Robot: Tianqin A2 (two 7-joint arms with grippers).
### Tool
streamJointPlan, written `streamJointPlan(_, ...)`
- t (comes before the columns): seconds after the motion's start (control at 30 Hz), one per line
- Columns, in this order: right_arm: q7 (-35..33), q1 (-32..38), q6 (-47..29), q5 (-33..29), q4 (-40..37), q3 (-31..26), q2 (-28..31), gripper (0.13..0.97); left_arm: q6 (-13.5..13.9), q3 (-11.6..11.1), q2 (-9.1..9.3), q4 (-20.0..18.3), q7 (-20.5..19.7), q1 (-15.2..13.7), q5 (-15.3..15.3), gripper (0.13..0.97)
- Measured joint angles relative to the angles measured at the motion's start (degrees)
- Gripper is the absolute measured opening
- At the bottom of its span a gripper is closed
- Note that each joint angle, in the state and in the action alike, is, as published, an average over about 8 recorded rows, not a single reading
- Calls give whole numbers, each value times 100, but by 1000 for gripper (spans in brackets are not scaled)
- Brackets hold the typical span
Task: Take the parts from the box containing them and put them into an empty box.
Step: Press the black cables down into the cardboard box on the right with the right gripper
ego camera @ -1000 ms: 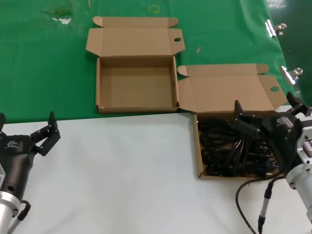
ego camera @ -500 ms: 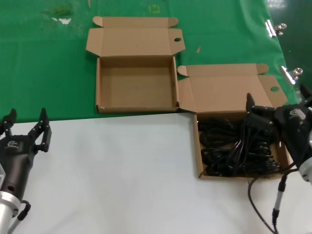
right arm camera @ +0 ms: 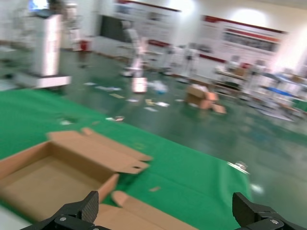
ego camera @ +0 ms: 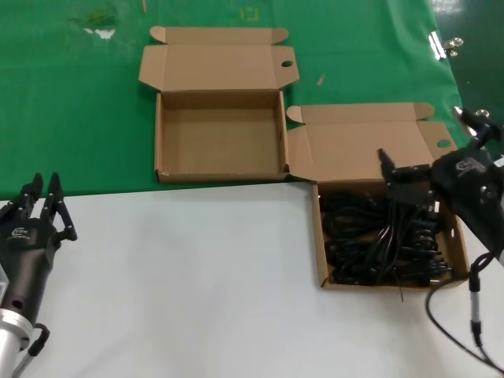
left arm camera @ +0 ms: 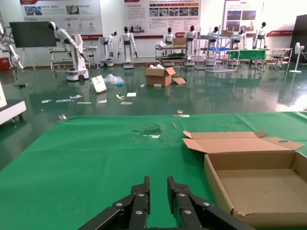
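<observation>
Black power cords (ego camera: pixel 370 246) lie tangled in the right-hand brown box (ego camera: pixel 321 250), whose lid (ego camera: pixel 358 150) is folded back. The empty box (ego camera: pixel 220 135) stands open farther back, to its left; the left wrist view has it (left arm camera: pixel 254 184), and so does the right wrist view (right arm camera: pixel 43 182). My right gripper (ego camera: pixel 423 138) hovers over the back of the cord box and its lid, open wide (right arm camera: pixel 165 208), nothing between its fingers. My left gripper (ego camera: pixel 45 189) waits at the table's left, short of the green cloth, fingers drawn nearly together (left arm camera: pixel 158 184) and holding nothing.
Green cloth (ego camera: pixel 79 102) covers the back half of the table; the front is white (ego camera: pixel 197 283). Metal clips (ego camera: pixel 442 44) sit at the cloth's right edge. A black cable (ego camera: pixel 472 315) hangs from the right arm in front of the cord box.
My right gripper has risen a little higher over the cord box and swung toward its back, still open. The left gripper's fingers have closed from wide apart to a narrow gap.
</observation>
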Motion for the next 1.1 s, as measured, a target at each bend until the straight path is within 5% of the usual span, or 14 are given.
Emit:
streamJointPlan(0.3,71,575,-1473,-288,-167,-136,768,966,0,0,0,0,-2,0,0,194)
streamJointPlan(0.6,-680,1403,-3159,-494,-684,-162,1092,966,0,0,0,0,-1,0,1,146)
streamJointPlan(1.1,-3898,3239,-6147,-1099,-2203,-576,967,966,0,0,0,0,0,0,1,140)
